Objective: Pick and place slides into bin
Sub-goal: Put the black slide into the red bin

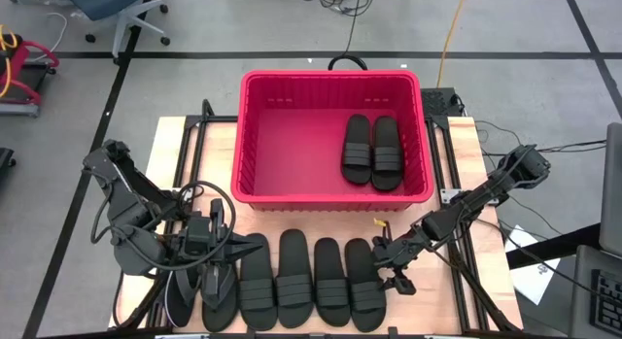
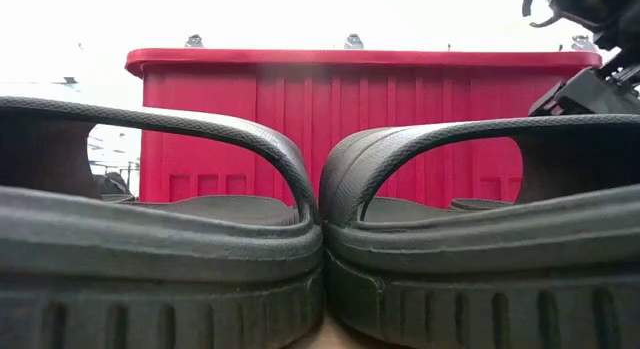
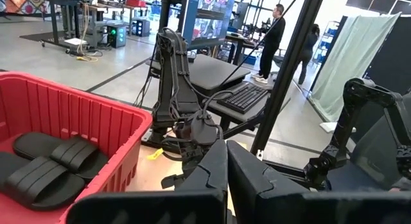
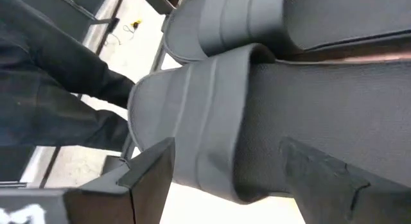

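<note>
The red bin (image 1: 330,79) stands at the table's far middle with two black slides (image 1: 372,152) lying flat in its right part. Several more slides (image 1: 293,281) lie side by side along the near edge, with flip-flops (image 1: 199,292) at their left. My right gripper (image 1: 389,256) is open and low at the rightmost slide (image 1: 364,286), slanting down from the right. One finger stands at the side of that slide's ribbed strap (image 4: 192,121), the other by the footbed behind it. My left gripper (image 1: 233,247) is shut and empty, held level above the row's left end. My right gripper has its open fingers along the rightmost slide, one at the strap's side and one by the footbed (image 4: 302,108) behind the strap. I cannot tell whether either finger touches the slide, which lies flat on the table.
The bin's near wall (image 2: 330,119) rises right behind the row. Dark rails (image 1: 187,159) run along both sides of the wooden table top (image 1: 170,135). Bare table lies left and right of the bin. People (image 3: 275,31) stand far off in the room.
</note>
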{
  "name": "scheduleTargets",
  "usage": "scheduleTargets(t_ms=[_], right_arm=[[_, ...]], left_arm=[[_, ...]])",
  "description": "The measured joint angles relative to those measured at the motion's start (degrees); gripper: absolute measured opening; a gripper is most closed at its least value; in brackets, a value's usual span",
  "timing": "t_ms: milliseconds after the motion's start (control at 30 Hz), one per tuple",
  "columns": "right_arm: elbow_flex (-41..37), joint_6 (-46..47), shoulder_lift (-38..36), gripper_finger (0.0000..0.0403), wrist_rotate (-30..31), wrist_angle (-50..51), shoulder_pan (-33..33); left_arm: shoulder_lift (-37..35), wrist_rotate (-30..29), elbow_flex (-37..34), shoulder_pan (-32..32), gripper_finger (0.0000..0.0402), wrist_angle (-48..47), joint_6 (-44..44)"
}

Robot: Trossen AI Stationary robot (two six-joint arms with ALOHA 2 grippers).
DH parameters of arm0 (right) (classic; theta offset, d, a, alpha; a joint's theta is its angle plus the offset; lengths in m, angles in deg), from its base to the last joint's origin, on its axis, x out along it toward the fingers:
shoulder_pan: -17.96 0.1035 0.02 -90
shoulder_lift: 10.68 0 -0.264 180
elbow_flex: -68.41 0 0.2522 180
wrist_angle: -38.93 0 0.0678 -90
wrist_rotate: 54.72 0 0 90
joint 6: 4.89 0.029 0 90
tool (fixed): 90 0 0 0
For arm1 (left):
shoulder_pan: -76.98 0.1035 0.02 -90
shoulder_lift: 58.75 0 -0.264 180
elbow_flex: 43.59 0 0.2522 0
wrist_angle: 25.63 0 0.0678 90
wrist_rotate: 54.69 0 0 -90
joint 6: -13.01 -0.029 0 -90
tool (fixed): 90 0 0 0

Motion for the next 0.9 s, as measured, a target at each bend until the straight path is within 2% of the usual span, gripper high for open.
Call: scheduleTargets(t_ms=[133,333,500,567,733,900], right_arm=[[0.00,-0.07,0.00,0.0260,1.52,-2.25,2.34],[0.00,-0.86,0.00,0.0230,11.47,-2.24,5.69],[0.00,-0.82,0.00,0.0204,13.03,-2.24,5.84],[0.00,-0.80,0.59,0.0198,12.46,-2.36,5.80],[0.03,2.30,4.93,0.0196,5.54,-3.22,5.86],[0.17,6.21,10.46,0.0208,3.74,-9.37,5.82]], left_arm=[[0.00,-0.01,0.00,-0.01,0.0001,0.00,-0.14],[0.00,-0.03,0.00,0.01,0.0007,-0.02,-0.59],[0.00,-0.03,0.00,0.00,0.0001,-0.01,-1.13],[0.00,-0.03,0.00,0.01,0.0004,-0.02,-1.11],[0.00,-0.03,0.00,0.01,0.0012,-0.09,-1.13],[0.00,-0.03,0.00,0.00,0.0005,-0.12,-1.28]])
